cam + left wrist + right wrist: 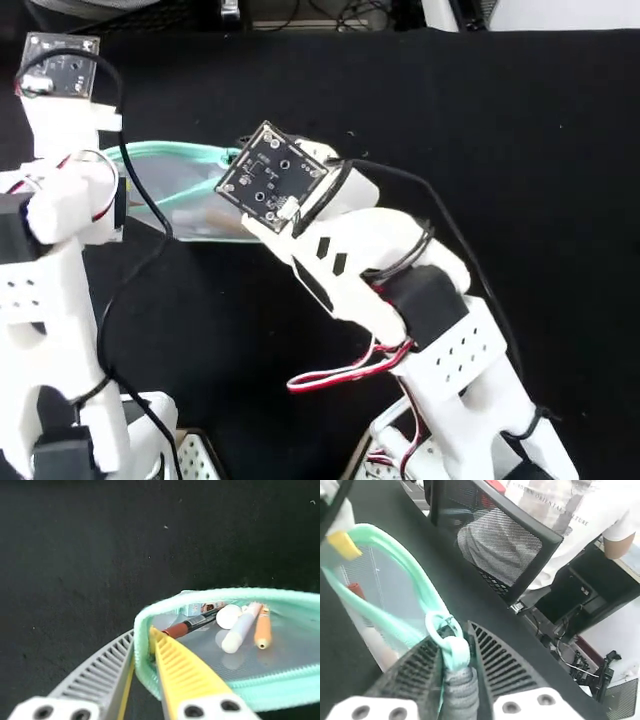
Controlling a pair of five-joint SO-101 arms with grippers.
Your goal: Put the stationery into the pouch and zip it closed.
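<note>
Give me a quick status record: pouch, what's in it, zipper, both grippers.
pouch: mint-edged clear pouch on the black table, mouth open
contents: red-brown pen, white marker, orange pen, white rounded piece, small box
zipper: not closed
left gripper: shut on the pouch's end rim, yellow finger inside, grey finger outside
right gripper: shut on the zipper pull
likely next step: draw the pull along while the left gripper holds the pouch
</note>
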